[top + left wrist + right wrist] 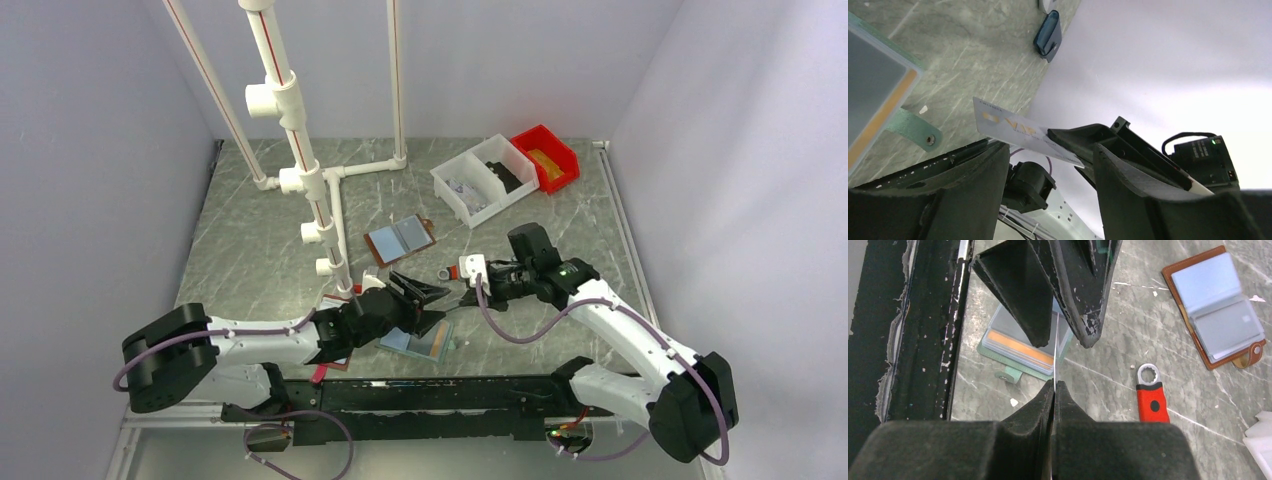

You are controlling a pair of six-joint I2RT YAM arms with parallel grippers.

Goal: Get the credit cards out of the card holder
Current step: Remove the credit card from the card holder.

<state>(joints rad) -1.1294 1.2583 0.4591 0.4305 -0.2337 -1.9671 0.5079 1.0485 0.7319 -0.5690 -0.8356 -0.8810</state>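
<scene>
The card holder (425, 342) lies open on the table near the front rail, mint-green edged, with an orange-striped card in one pocket (1013, 342). Its corner and snap strap show in the left wrist view (868, 95). My right gripper (1054, 385) is shut on a pale credit card (1018, 132) with gold lettering, held in the air above the holder and seen edge-on (1054, 357) from the right wrist. My left gripper (1048, 190) is open. Its fingers (1028, 290) stand on either side of the card's far end without pressing it. The two grippers (428, 307) (462, 290) face each other.
A brown-edged folder (400, 240) lies open further back, with a red-handled wrench (1152, 395) between it and the grippers. White bins (480, 180) and a red bin (547, 157) stand at the back right. A white pipe frame (300, 170) rises on the left.
</scene>
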